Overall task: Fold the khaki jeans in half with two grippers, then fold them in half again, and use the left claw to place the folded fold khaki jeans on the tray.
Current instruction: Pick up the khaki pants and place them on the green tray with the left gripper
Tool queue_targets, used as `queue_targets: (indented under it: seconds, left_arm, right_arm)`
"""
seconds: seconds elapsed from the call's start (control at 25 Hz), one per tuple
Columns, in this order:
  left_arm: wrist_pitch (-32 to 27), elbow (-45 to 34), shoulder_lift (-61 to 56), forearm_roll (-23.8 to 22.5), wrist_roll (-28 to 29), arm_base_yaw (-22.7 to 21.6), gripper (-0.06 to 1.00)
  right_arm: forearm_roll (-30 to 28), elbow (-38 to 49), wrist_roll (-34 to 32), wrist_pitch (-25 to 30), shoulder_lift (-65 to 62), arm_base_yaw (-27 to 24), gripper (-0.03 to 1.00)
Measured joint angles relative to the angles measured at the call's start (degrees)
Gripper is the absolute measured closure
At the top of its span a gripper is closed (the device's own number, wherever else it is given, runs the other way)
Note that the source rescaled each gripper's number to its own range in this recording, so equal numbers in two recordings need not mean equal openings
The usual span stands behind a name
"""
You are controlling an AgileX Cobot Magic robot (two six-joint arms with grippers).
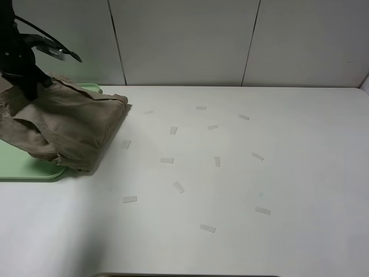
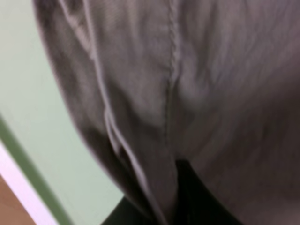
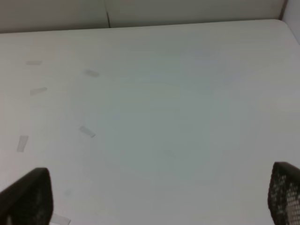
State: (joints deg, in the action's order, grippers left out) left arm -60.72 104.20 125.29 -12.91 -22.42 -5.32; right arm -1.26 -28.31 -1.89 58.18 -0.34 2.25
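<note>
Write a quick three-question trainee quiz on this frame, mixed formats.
1. True or false: the khaki jeans lie wholly inside the tray.
2. Which end effector grips the jeans? A) left B) right C) both
3. Fill in: the right end effector is ___ over bare table.

Key
1. False: the bundle's right part hangs past the tray's rim over the table.
2. A: the left end effector is shut on the fabric.
3. Open, holding nothing.
</note>
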Motion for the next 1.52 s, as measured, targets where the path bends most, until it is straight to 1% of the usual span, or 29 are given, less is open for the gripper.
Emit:
queue_targets:
  seconds: [0.2,0.32,0.6,0.72,1.0,1.12,1.36,1.44,1.48,1.52]
  left_arm:
    - [1.96,-0.05,0.00,-0.25,3.79,-2.96,0.91]
    - [4.14,-0.43,0.00,-2.45,5.57,-3.78,0.92]
    - [9.07,-5.04,0.00,-4.05,6.13,-5.81,0.92]
    - [9.28,-6.69,0.00,-4.92,7.60,-6.90,0.92]
    - [9.19,-7.04,0.00,-8.83,10.90,-9.98,0.93]
    - [10.40,-7.37,0.00,-8.58,11.39,-10.36,0.93]
    - [13.27,-7.43,0.00,-6.23,11.59,-10.60,0.92]
    - [13.44,-7.43,0.00,-6.11,11.59,-10.60,0.88]
    - [13.67,-7.43,0.00,-6.11,11.59,-10.60,0.82]
    - [13.87,-7.43,0.00,-6.11,11.59,-10.60,0.73]
  right_arm:
    - [0.00,0.00,0.00,0.00,0.00,0.00,-0.03]
    - [0.00,0.00,0.00,0.00,0.00,0.00,-0.03]
    - [0.00,0.00,0.00,0.00,0.00,0.00,-0.03]
    - [0.00,0.00,0.00,0.00,0.00,0.00,-0.03]
    - [0.00,0.00,0.00,0.00,0.00,0.00,-0.03]
    - [0.00,0.00,0.00,0.00,0.00,0.00,-0.03]
    - [0.00,0.00,0.00,0.00,0.00,0.00,-0.03]
    - [0.00,0.00,0.00,0.00,0.00,0.00,-0.03]
    - [0.00,0.00,0.00,0.00,0.00,0.00,-0.03]
    - [0.00,0.00,0.00,0.00,0.00,0.00,-0.03]
